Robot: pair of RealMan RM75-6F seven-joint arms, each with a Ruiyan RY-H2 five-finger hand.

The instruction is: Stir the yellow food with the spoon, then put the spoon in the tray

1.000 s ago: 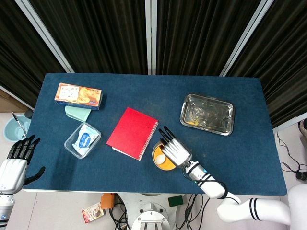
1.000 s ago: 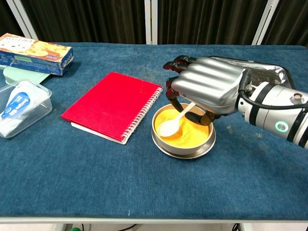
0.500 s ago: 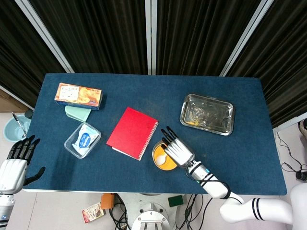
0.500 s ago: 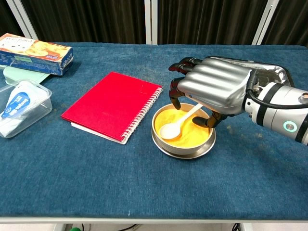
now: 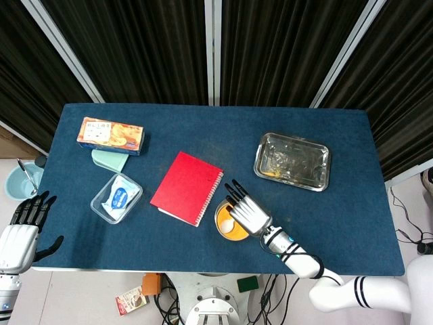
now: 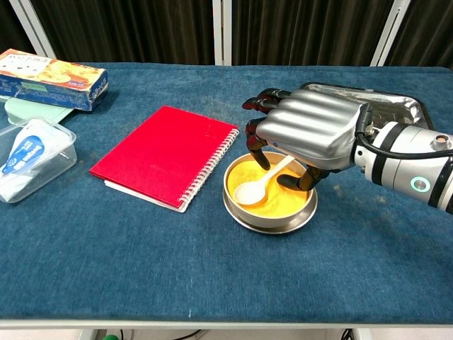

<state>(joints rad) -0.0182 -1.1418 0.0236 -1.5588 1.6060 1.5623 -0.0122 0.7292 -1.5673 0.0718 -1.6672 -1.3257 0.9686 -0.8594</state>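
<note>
The right hand (image 6: 304,136) hangs over the bowl (image 6: 270,198) with its fingers curled down, open around the handle of the white spoon (image 6: 259,183). The round end of the spoon lies in the yellow food (image 6: 283,199), which fills the bowl. So the stirring step looks like the one going on now — the spoon is in the food, not in the tray.

Next, I think the hand needs to push the spoon around in the food a bit more, then lift it out and carry it to the tray (image 5: 292,161). The tray sits behind the bowl and to the right, well apart from it. It is shiny metal, and I can see only some yellow smears in it.

Left of the bowl, just beside it, lies a red notebook (image 6: 167,154). Further left of the bowl is a clear box (image 6: 32,167) with a blue and white packet inside. Behind that are a snack box (image 6: 51,78) and a pale green lid (image 5: 109,160).

The left hand (image 5: 24,227) is far left of the bowl, off the edge of the surface (image 6: 212,269) — its fingers are spread and it holds nothing.
</note>
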